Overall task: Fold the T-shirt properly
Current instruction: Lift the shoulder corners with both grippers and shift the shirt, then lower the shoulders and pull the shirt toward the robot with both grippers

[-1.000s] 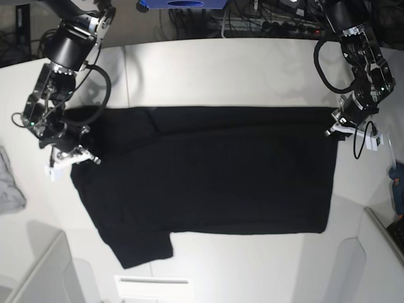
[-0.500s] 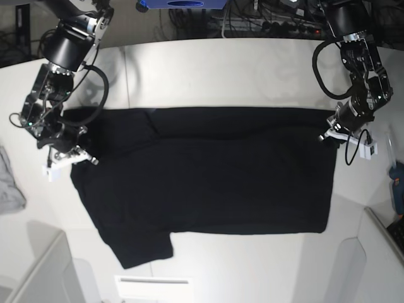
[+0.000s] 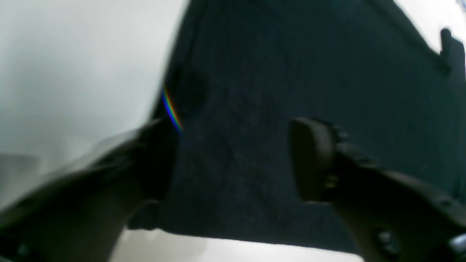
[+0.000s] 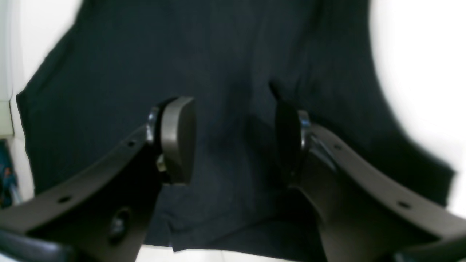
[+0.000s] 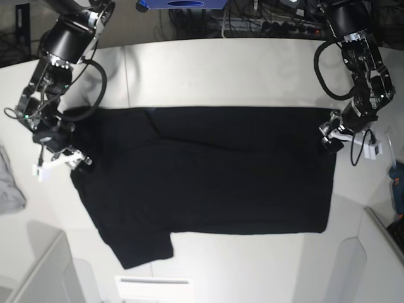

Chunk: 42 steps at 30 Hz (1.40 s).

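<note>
The black T-shirt [image 5: 214, 177] lies spread on the white table [image 5: 221, 69], plain side up, with one sleeve at the lower left. My left gripper [image 5: 329, 140] hovers at the shirt's upper right corner. In the left wrist view the gripper [image 3: 236, 160] is open, with flat black cloth [image 3: 291, 72] lying below its fingers [image 3: 313, 160]. My right gripper [image 5: 60, 163] is at the shirt's left edge. The right wrist view shows it [image 4: 233, 140] open too, pads [image 4: 178, 138] apart over the cloth [image 4: 225, 54], holding nothing.
A small grey cloth [image 5: 9, 183] lies at the table's left edge. A blue object [image 5: 398, 183] sits at the right edge. White bin walls stand at the lower left [image 5: 44, 271] and lower right [image 5: 379, 252]. Cables run along the back.
Both grippers have gone from shut to open and let go of the shirt's edge. The right gripper has shifted a little to the left, the left gripper slightly down and inward.
</note>
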Motion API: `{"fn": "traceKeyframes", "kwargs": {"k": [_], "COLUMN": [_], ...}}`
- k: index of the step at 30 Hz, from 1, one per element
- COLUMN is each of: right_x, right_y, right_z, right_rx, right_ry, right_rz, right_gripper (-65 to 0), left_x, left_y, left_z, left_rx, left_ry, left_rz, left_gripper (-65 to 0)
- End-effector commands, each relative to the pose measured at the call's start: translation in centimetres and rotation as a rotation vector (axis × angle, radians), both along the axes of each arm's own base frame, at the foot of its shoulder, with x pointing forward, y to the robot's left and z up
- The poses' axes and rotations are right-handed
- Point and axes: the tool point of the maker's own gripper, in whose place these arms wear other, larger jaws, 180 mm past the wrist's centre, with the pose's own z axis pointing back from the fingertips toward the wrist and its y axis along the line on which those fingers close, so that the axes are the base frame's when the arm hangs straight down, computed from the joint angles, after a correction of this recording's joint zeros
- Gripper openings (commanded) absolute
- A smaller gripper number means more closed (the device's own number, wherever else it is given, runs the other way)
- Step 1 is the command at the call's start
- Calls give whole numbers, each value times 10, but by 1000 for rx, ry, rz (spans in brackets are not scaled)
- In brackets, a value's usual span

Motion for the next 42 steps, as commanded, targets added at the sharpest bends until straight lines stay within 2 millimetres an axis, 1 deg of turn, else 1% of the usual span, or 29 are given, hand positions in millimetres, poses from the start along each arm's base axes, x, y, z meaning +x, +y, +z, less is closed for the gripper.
{"fn": "traceKeyframes", "kwargs": {"k": [1, 2, 4, 6, 7, 9, 10, 12, 14, 17, 20, 24, 26, 28, 30, 34, 37, 39, 42], "right_x": [7, 4, -7, -22, -31, -50, -61, -80, -99, -114, -119, -118, -117, -115, -108, -100, -98, -99, -103], "right_y": [-8, -8, -8, -10, -8, 0, -2, -2, -10, -16, -16, -23, -25, -28, -33, -34, -36, -39, -37], "right_z": [23, 29, 37, 43, 44, 42, 40, 27, 16, 6, -15, -43, -52, -58, -59, -63, -67, -71, -81], "right_rx": [-35, -49, -61, -71, -74, -56, -45, 1, 29, 32, 66, 116, 144, 162, 157, 177, 174, 163, 174], "right_ry": [-79, -93, -106, -101, -101, -85, -75, -35, 2, 36, 91, 151, 168, 178, 180, 183, 174, 169, 189], "right_rz": [-11, -17, -49, -92, -107, -143, -178, -252, -327, -362, -373, -406, -425, -440, -431, -435, -448, -466, -477], "right_gripper": [-359, -371, -383, -386, -386, -386, -384, -378, -318, -242, -222, -218, -218, -219, -222, -224, -224, -224, -225], "left_x": [6, 5, -7, -21, -28, -46, -55, -69, -77, -84, -85, -85, -85, -87, -84, -87, -80, -78, -73], "left_y": [19, 24, 30, 32, 30, 27, 26, 24, 21, 21, 20, 16, 15, 15, 17, 19, 19, 19, 20], "left_z": [28, 37, 42, 45, 43, 34, 27, 16, 9, 5, 3, 1, 0, -6, -12, -27, -28, -29, -32], "left_rx": [47, 56, 61, 80, 84, 88, 85, 79, 69, 69, 65, 49, 47, 36, 16, -16, -26, -34, -47], "left_ry": [-81, -107, -120, -120, -112, -77, -52, -13, 9, 25, 30, 29, 29, 43, 50, 82, 73, 72, 71], "left_rz": [32, 51, 88, 100, 101, 102, 103, 104, 109, 108, 109, 116, 115, 121, 136, 157, 157, 161, 169], "left_gripper": [-110, -97, -91, -94, -94, -94, -94, -94, -94, -94, -94, -94, -94, -94, -95, -95, -95, -95, -95]}}
